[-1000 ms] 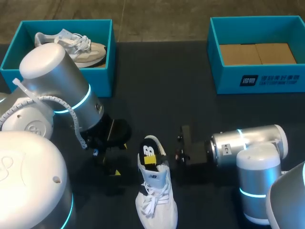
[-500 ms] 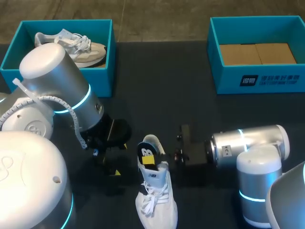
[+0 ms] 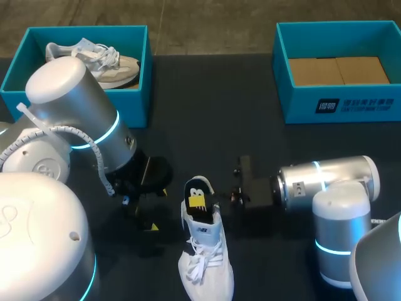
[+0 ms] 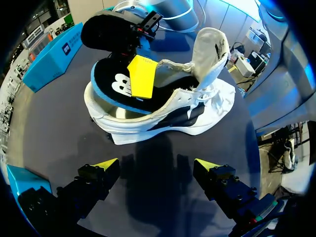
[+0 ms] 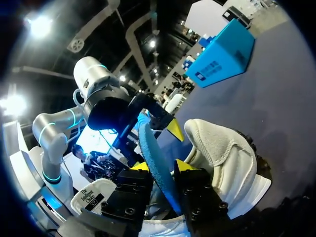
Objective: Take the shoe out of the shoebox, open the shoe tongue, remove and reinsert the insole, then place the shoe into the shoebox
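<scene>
A white shoe (image 3: 203,254) lies on the dark table near its front edge, tongue (image 4: 210,47) pulled up. Its black insole (image 3: 198,199) with a blue rim stands partly out of the heel. My right gripper (image 3: 216,197) comes in from the right and is shut on the insole (image 5: 154,148), whose edge sits between the two yellow tips of the right gripper (image 5: 162,166). One yellow fingertip (image 4: 142,76) lies flat on the insole (image 4: 116,84). My left gripper (image 3: 147,210) stands open just left of the shoe (image 4: 168,106), with nothing between the fingers of the left gripper (image 4: 155,165).
A teal shoebox (image 3: 135,94) at the back left holds another light shoe (image 3: 94,58). A second teal shoebox (image 3: 341,106) at the back right shows only its brown cardboard floor. Dark tabletop (image 3: 207,119) lies between the boxes and the arms.
My right gripper opened off the insole and came back onto it, and its wrist shifted slightly towards the back. The insole rocked a little in the heel. The left arm stayed put.
</scene>
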`<state>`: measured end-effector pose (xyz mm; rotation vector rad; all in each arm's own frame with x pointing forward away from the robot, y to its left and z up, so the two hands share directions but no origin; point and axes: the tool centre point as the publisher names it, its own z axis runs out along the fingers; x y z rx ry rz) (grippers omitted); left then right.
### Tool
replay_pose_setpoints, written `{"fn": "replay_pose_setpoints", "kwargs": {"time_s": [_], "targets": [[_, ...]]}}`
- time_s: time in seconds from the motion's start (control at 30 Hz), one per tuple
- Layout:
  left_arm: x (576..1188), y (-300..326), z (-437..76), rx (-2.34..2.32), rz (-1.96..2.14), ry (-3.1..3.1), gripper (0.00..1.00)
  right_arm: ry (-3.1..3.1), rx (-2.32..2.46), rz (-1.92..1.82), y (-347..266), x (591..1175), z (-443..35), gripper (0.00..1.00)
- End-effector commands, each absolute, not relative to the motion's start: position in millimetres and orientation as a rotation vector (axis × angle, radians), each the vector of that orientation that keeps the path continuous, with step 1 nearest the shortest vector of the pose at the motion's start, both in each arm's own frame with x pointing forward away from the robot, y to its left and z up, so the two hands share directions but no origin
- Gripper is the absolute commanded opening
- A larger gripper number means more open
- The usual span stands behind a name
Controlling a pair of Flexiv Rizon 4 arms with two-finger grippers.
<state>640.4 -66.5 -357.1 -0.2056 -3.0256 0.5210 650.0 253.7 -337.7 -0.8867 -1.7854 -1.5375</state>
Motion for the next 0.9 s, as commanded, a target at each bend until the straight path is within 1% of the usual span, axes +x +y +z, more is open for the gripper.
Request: {"fn": "replay_pose_setpoints", "kwargs": {"time_s": [0.03, 0.27, 0.43, 0.67, 0.9], "targets": [[639.6, -65.3, -357.6, -0.207, 0.526, -3.026, 1.00, -1.766, -0.897, -1.532, 253.7, 656.0, -341.7, 0.00], [639.6, -65.3, -357.6, -0.207, 0.526, -3.026, 1.00, -1.702, -0.983, -1.487, 253.6, 653.4, -354.0, 0.00], [639.6, -65.3, -357.6, -0.207, 0.526, -3.026, 1.00, -1.680, -1.002, -1.475, 252.8, 641.2, -363.8, 0.00], [639.6, -65.3, -357.6, -0.207, 0.526, -3.026, 1.00, -1.674, -1.012, -1.458, 258.0, 627.4, -368.3, 0.00], [639.6, -65.3, -357.6, -0.207, 0.526, -3.026, 1.00, -1.698, -1.007, -1.454, 261.6, 628.0, -363.5, 0.00]]}}
